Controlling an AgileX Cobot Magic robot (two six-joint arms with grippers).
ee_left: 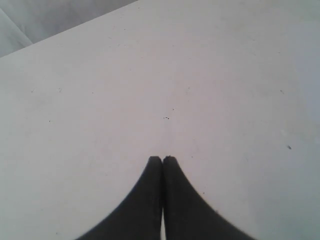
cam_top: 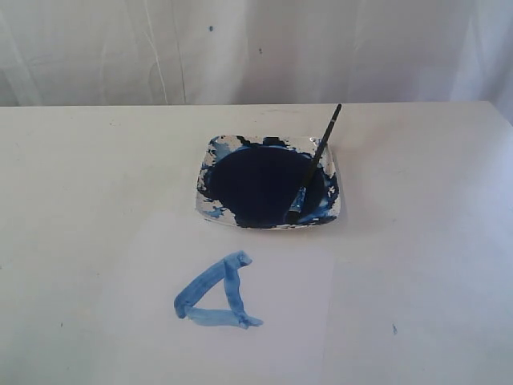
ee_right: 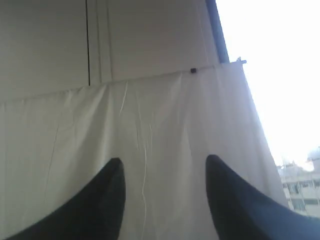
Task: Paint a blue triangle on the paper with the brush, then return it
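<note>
Brushwork appears finished: a blue triangle (cam_top: pixel 233 289) of thick, uneven light-blue strokes is seen on the paper (cam_top: pixel 296 305), near the front of the tabletop (cam_top: pixel 96 176). The brush (cam_top: pixel 313 164) is found just beyond it, laid in the dish (cam_top: pixel 204 204). Its bristle end is sunk in the dark paint (cam_top: pixel 256 184) at the near right of the pool. Its black handle is propped on the far right rim and juts out past it.

The brush is judged light, stiff and thin. Its round handle could be rolled or levered off the rim by a careless touch, and its wet tip would smear whatever it met. If it had to be lifted again, hold would best be taken on the dry upper handle, where it is raised clear of the dish. The dish itself looks likely to slide if nudged.

Neither arm is seen in the exterior view. The left gripper (ee_left: pixel 162 160) is held with its fingers pressed together on nothing, above bare tabletop. The right gripper (ee_right: pixel 164 159) is held with its fingers well apart and empty, pointed at a white curtain (ee_right: pixel 150 115).
</note>
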